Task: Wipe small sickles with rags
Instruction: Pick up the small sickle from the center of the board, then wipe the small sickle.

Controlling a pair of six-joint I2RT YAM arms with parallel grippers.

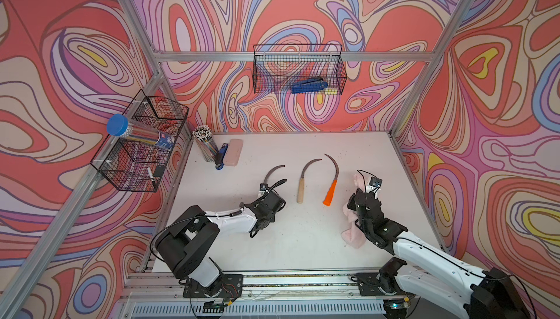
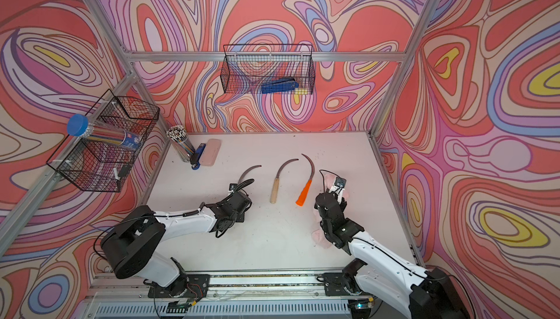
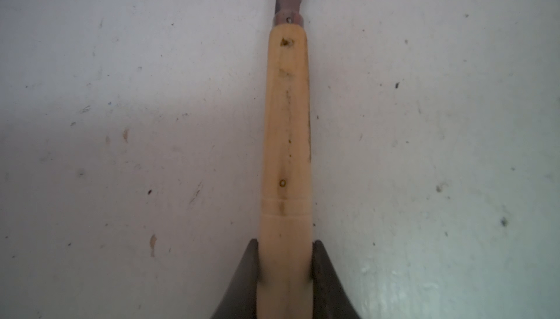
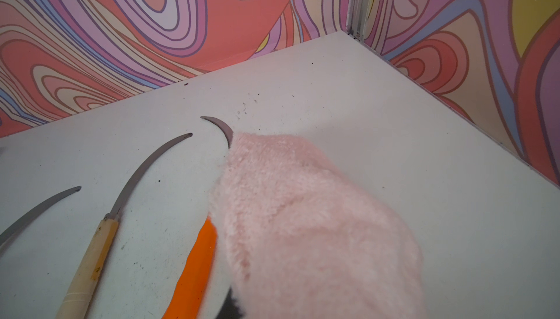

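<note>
**Item 1.** Left wooden-handled sickle point(image 1: 274, 171) point(image 3: 286, 138). It has a pale, smooth, rounded handle with a turned groove and a dark metal collar. It lies flat on the scuffed white counter point(image 1: 306, 241), left of centre in both top views. There I see only its dull curved blade past my left arm. The left jaws are clamped on the handle's butt end, with a dark finger point(image 3: 247, 272) pressed to each side.

**Item 2.** Middle wooden-handled sickle point(image 1: 300, 188) point(image 2: 275, 188). Same pattern as the first, centre frame, lying clear of both neighbours.

**Item 3.** Orange-handled sickle point(image 1: 329, 194) point(image 4: 197, 272). It has a glossy tapered handle and a slim crescent blade, and lies right of centre.

**Item 4.** Pink rag point(image 4: 303, 226) point(image 1: 353, 237). Soft, fluffy terry, bunched up, just right of the orange handle. One end trails on the counter under my right arm. The right jaws are closed on it, and I cannot see their tips for the pile.

**Item 5.** Upper left of the counter: a rigid pink oblong case point(image 1: 235, 152), a blue stapler point(image 1: 221, 157) and a clear cup of pencils point(image 1: 206, 147).
</note>
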